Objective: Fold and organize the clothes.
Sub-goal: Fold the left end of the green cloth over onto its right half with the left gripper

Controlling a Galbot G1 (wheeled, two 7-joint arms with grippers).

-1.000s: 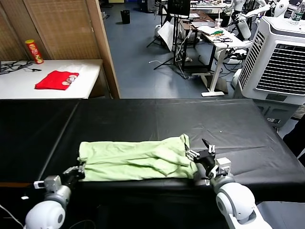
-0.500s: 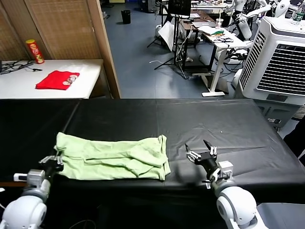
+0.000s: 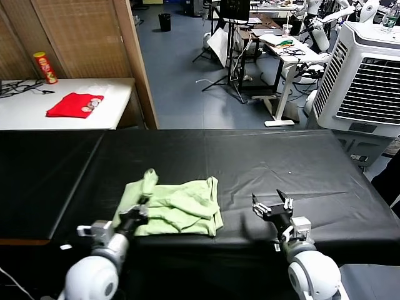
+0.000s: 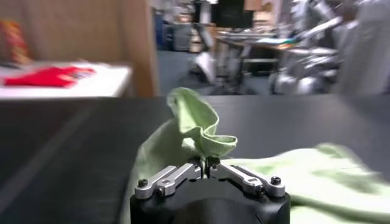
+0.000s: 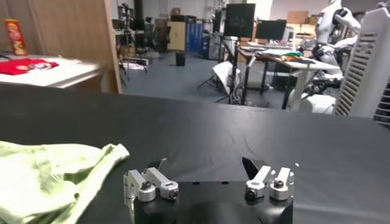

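Shirt (image 3: 178, 206) edge pinched by left gripper (image 3: 139, 213).

Even bright indoor light; left wrist view motion-blurred, others sharp.

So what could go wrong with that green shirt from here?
The left gripper is shut on only a small pinch of the shirt, so the thin cloth might slip free. The fold looks bunched and wrinkled, so it may end up untidy. The right gripper is open and off the shirt, so nothing pins that side.
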